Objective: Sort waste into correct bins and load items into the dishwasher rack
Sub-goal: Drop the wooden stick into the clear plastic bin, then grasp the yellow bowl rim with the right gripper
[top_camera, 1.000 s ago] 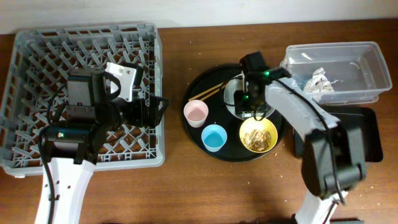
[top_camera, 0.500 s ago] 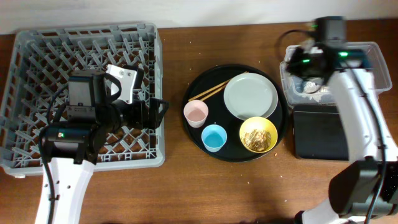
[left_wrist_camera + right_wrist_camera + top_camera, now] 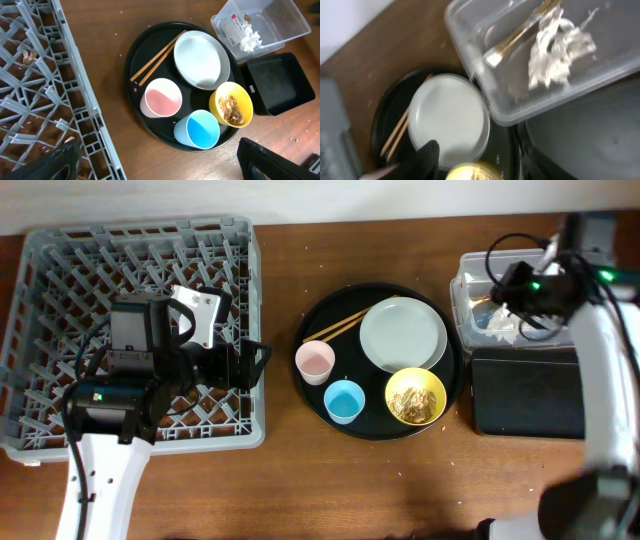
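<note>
Hovering over the clear tub (image 3: 285, 22) at upper right, which holds the tissue (image 3: 560, 45), the right fingers (image 3: 427, 159) are blurred; spread cannot be told. Left fingers (image 3: 62, 162) stand wide over the rack (image 3: 60, 270) edge. Risk: an off-centre grasp of the yellow bowl (image 3: 393, 392), centre-right, spills scraps (image 3: 231, 109) onto the bench (image 3: 300, 490).

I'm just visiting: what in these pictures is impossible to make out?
- Right gripper: overhead, small and dark; right wrist view blurred, so open or shut is unclear.
- Dishwasher rack floor: overhead, left arm hides part.
- Yellow bowl: right wrist view, cut off by bottom edge.
- Label on clear tub: left wrist view, too small to read.
</note>
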